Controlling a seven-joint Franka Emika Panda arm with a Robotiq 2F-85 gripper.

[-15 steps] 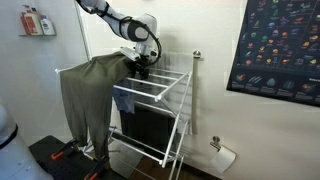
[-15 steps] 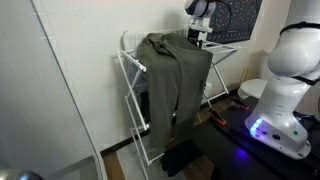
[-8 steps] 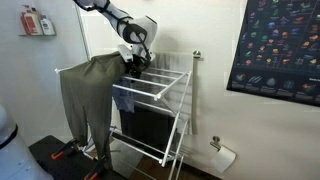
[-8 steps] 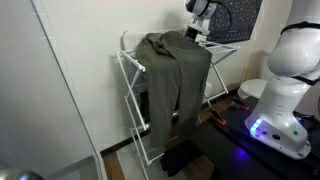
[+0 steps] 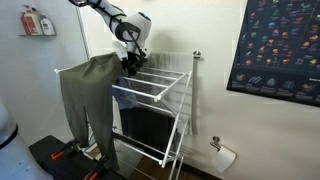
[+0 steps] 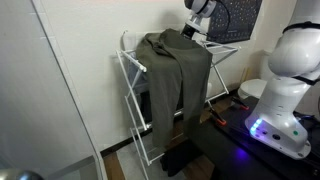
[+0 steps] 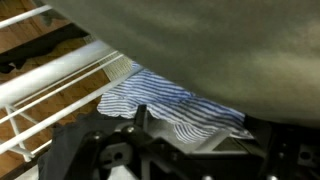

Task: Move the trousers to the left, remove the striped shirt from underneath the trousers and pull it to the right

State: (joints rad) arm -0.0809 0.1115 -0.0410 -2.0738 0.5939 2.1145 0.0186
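The trousers (image 5: pixel 88 90) hang over one end of a white drying rack (image 5: pixel 160 90). Their olive-green waist lies bunched on the top rails and the two long legs drop down the outer side almost to the floor. In the exterior view from the end of the rack, the trousers (image 6: pixel 178 75) cover most of the frame's near side.

In the wrist view the trousers (image 7: pixel 200 35) fill the upper part of the picture as a broad grey-green sheet. The striped shirt (image 7: pixel 175 100) shows just under their edge. It is a crumpled patch of thin blue-and-white striped cloth lying on the rails, partly covered by the trousers. The shirt cannot be made out clearly in either exterior view.

The gripper (image 5: pixel 130 66) points down over the top of the rack, right beside the heap of the trousers and close to touching it. Its jaws stand wide apart, and nothing can be seen clamped between them. In the wrist view its dark body crosses the bottom of the picture, directly below the shirt.

The rack's white rails (image 7: pixel 60 85) run diagonally, with brown wooden floor (image 7: pixel 30 40) behind them. A black cloth hangs on the rack's lower rails. On the wall there is a dark poster (image 5: pixel 275 45) and, lower down, a toilet-paper holder (image 5: pixel 222 152). A white rounded machine (image 6: pixel 285 70) with a blue light stands near the rack.
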